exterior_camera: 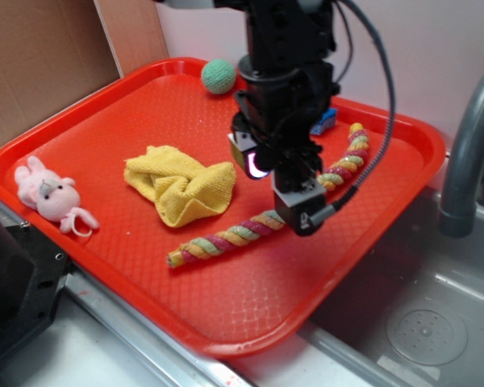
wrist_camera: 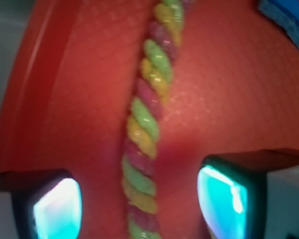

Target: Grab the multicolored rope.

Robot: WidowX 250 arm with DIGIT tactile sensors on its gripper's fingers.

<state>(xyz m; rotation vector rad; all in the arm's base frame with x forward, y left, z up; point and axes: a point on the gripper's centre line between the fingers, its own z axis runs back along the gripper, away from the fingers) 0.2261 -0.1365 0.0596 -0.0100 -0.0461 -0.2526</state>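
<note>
With the gripper (wrist_camera: pixel 139 204) spread wide astride the rope (wrist_camera: pixel 148 134), which runs up the wrist frame's centre on the tray (wrist_camera: pixel 55 99), closing from what seems too high could roll the cord free.

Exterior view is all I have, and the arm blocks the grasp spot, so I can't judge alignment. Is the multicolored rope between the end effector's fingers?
Observer: Yes. In the wrist view the multicolored rope runs lengthwise between the two fingers.
Operator: Are they touching it?
Observer: No. The end effector is open, with bare red tray showing on both sides of the rope.
Operator: Is it centred?
Observer: Roughly; the two gaps look about equal.
</note>
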